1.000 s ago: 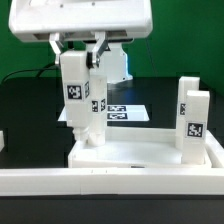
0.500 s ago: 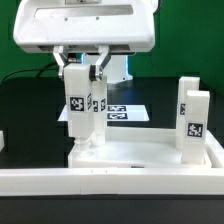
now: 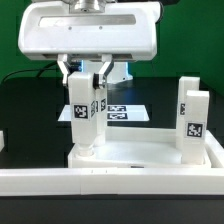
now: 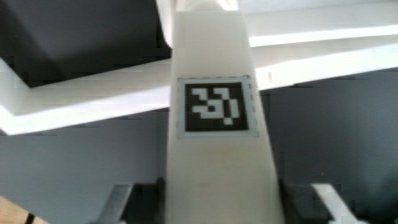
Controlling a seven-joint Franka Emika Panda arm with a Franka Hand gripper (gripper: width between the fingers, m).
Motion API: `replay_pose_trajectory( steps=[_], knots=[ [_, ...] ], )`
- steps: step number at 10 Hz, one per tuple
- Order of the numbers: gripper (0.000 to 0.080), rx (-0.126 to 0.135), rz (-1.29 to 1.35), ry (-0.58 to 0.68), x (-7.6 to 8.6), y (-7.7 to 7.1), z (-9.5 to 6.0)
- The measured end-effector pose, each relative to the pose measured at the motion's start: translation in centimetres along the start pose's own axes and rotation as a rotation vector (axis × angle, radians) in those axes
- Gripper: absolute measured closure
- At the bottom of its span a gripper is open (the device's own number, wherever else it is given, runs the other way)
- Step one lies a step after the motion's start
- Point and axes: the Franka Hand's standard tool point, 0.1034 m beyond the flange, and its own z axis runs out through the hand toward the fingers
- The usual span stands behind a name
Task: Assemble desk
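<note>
Since a second ago my gripper [image 3: 88,72] has come down and the leg [image 3: 84,118] in it now stands straighter, its foot sunk closer into the corner socket of the panel [image 3: 140,152] at the exterior view's left. I read the leg's long axis as near vertical, running straight down from the jaws into that socket, so the coming move turns on keeping that axis in line with the hole; any push should go along the leg, not across it. The jaws are pinched on the upper part of the leg, one finger on each side, and in the wrist view the leg [image 4: 217,110] fills the middle with its tag facing the camera and the fingers [image 4: 331,198] showing at either flank. I cannot tell whether the foot is fully seated or only resting in the socket mouth. A second leg [image 3: 192,118] already stands upright at the panel's corner on the exterior view's right, well apart from mine. The marker board [image 3: 122,112] lies flat on the table behind the panel.
</note>
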Motion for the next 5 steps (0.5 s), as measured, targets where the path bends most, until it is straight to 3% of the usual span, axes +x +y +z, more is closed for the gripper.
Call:
replay_pose_trajectory(
  steps=[5],
  knots=[
    [0.0510, -0.028, -0.014, 0.043, -0.73, 0.16, 0.81]
  ],
)
